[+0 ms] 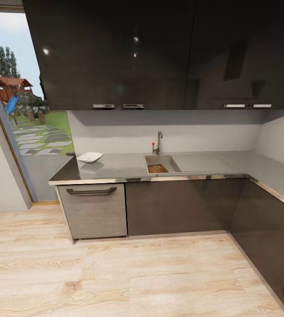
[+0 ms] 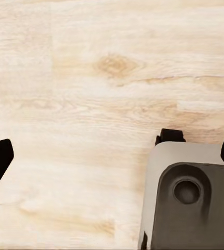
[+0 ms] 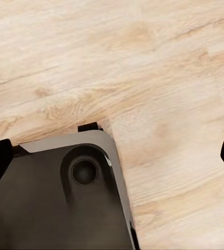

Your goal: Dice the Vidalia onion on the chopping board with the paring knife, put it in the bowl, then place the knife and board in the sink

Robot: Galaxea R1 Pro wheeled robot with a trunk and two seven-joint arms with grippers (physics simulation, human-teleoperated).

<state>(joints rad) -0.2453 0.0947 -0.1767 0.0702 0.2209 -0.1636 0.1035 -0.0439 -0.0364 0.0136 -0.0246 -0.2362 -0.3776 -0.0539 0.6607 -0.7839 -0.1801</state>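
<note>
Across the room, the sink (image 1: 161, 159) is set into the grey countertop (image 1: 115, 167), with its chrome tap (image 1: 158, 142) and red knob behind it. The brown chopping board (image 1: 157, 168) lies inside the basin. The white bowl (image 1: 90, 157) stands on the countertop's left end. The Vidalia onion, the diced onion and the paring knife are out of view or too small to tell. My left gripper (image 2: 112, 159) and right gripper (image 3: 112, 159) both hang open over the wooden floor, holding nothing.
Pale wood floor (image 1: 115, 273) stretches between me and the cabinets. The counter turns a corner along the right wall (image 1: 278, 180). Dark upper cabinets (image 1: 159, 53) hang above. A glass door (image 1: 31, 132) is at left. My own base (image 2: 190, 203) sits under both wrists.
</note>
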